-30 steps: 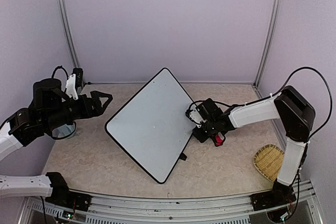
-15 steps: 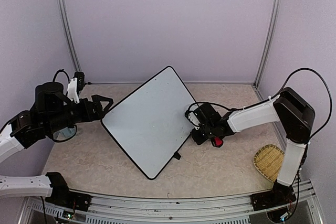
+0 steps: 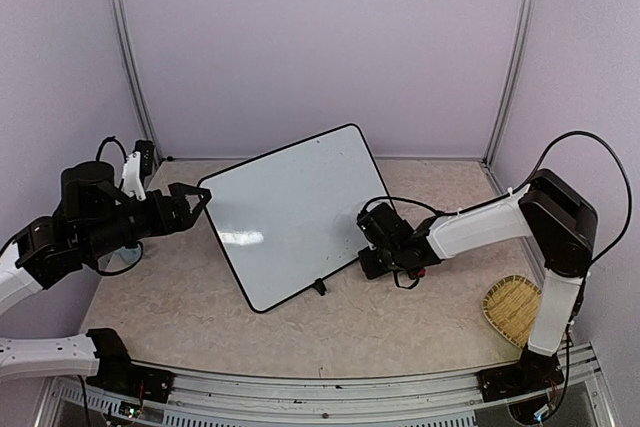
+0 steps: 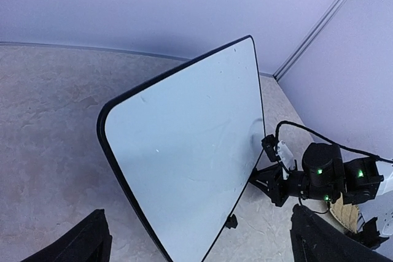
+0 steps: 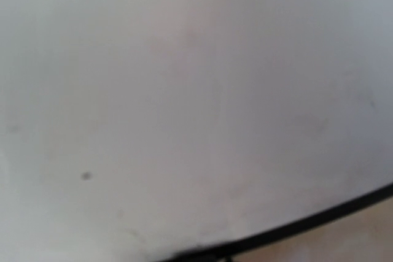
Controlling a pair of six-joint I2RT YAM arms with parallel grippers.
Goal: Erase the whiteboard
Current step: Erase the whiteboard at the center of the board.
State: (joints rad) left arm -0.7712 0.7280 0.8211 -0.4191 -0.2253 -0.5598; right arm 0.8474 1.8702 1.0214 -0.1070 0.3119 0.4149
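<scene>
White rectangular whiteboard with thin black frame stands tilted mid-table, face near blank bar a few specks. Left gripper gapes wide beside its left corner, empty. Right gripper is closed at the right edge; a grip on the frame is unclear. Likely a board-turning step; next move calls for steadying the board.

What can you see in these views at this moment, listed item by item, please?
whiteboard: one, white with a thin black frame, middle of the table.
woven basket: one, tan, near right corner of the table.
table: one, beige marbled, under everything.
frame posts: two, silver, back corners.
left gripper: one, black, open, by the whiteboard's left corner.
right gripper: one, black, shut, at the whiteboard's right edge.
</scene>
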